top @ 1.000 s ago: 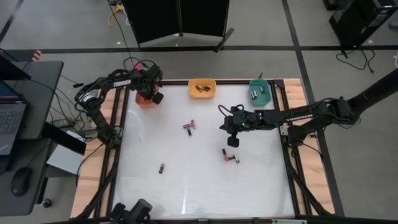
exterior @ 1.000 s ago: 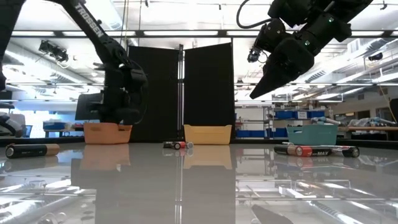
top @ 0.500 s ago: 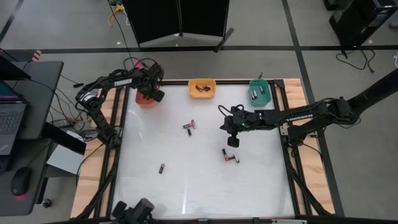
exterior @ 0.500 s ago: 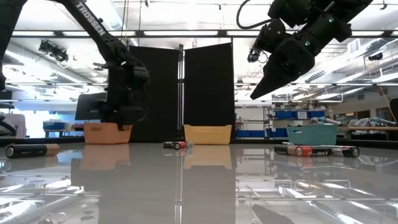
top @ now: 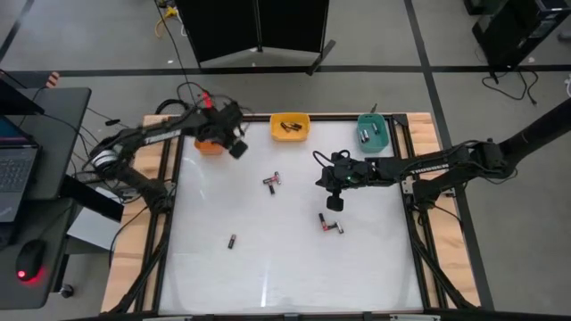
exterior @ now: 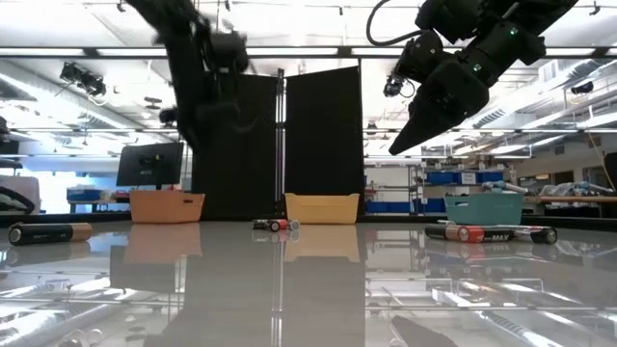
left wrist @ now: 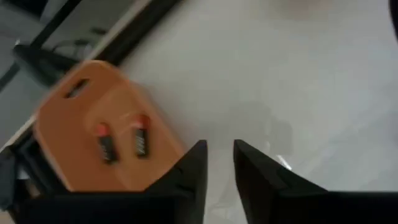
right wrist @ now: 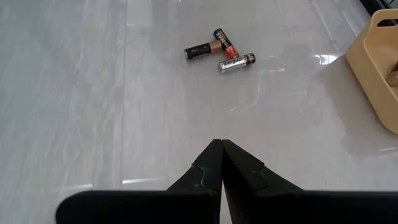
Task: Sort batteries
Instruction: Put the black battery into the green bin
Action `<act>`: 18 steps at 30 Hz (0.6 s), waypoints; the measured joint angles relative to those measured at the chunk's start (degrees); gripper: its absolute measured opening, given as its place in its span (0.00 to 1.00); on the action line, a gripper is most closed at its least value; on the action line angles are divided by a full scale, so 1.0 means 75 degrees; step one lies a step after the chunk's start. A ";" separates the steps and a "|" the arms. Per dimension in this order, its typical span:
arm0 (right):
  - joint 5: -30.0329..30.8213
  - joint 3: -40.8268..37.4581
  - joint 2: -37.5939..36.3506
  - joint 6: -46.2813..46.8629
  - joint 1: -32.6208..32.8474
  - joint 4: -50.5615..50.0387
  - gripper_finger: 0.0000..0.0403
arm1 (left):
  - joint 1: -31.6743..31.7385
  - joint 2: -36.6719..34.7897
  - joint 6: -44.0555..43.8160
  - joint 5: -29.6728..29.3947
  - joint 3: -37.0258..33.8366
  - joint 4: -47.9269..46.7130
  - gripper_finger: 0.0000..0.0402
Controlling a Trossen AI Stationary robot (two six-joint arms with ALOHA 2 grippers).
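Left gripper (top: 237,148) sits raised above the table near the far left corner, just beside the orange bin (top: 209,144); its fingers (left wrist: 193,168) stand slightly parted with nothing between them. Two batteries (left wrist: 123,142) lie inside the orange bin.

Right gripper (top: 334,202) hangs above the table right of centre, fingertips (right wrist: 221,155) pressed together, holding nothing.

Loose batteries on the table: three touching near the centre, another three just in front of the right gripper, and a single one (top: 231,241) toward the near left, well apart from the rest.

Further batteries lie in the yellow bin (top: 290,126) and the teal bin (top: 374,131) at the far edge
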 joint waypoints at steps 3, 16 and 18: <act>0.0000 -0.0003 0.0000 -0.0004 0.0000 0.0000 0.05 | -0.1264 -0.0469 -0.0570 0.0028 -0.0097 -0.0409 0.12; 0.0009 -0.0003 0.0000 0.0006 0.0000 0.0133 0.05 | -0.6731 -0.0740 -0.6772 0.0032 -0.0103 -0.0981 0.02; 0.0009 -0.0003 0.0000 0.0007 0.0000 0.0133 0.05 | -0.7323 -0.0695 -0.7867 0.0026 -0.0103 -0.0982 0.02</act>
